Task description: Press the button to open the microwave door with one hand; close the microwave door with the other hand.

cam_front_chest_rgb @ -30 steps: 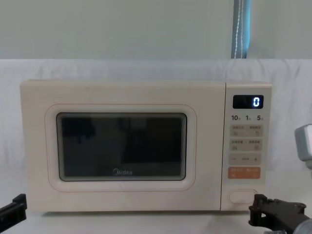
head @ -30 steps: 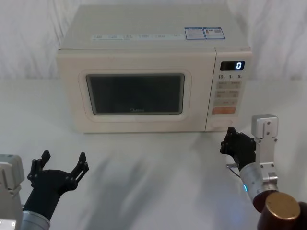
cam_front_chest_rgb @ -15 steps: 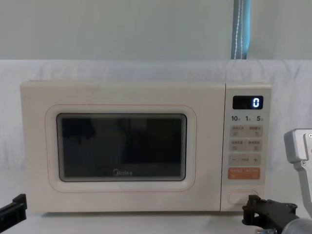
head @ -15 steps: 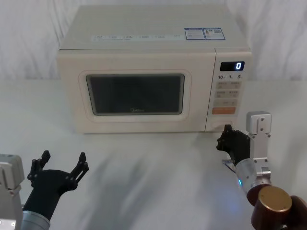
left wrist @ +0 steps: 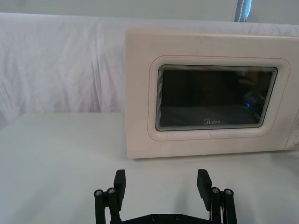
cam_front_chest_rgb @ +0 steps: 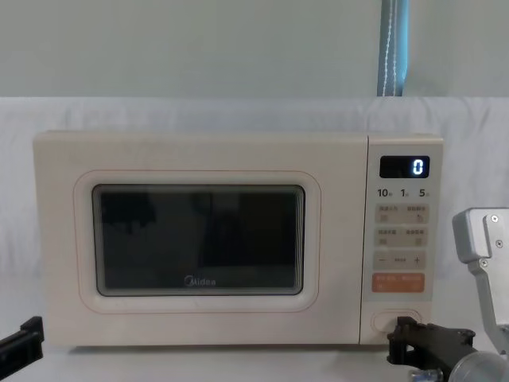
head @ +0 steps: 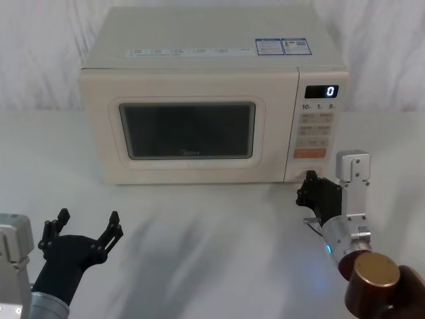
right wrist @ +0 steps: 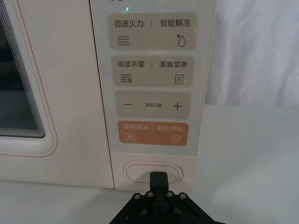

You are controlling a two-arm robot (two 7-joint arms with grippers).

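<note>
The right hand [right wrist: 158, 179], fingers closed together, sits just before the button [right wrist: 140, 171].

The white table [head: 219, 246] in front of the microwave [head: 199, 53] lies bare between the two arms, so the way to the shut microwave door [head: 187, 129] is free across its whole width; the left gripper [head: 83, 229] hangs low over the near left part of that table, fingers spread, well apart from the door. At the control panel [head: 317, 126] the right gripper [head: 309, 189] sits just before the button [right wrist: 153, 171], its black tip overlapping the button's lower rim in the right wrist view. Behind and to both sides a white draped cloth [head: 40, 53] closes off the space.
</note>
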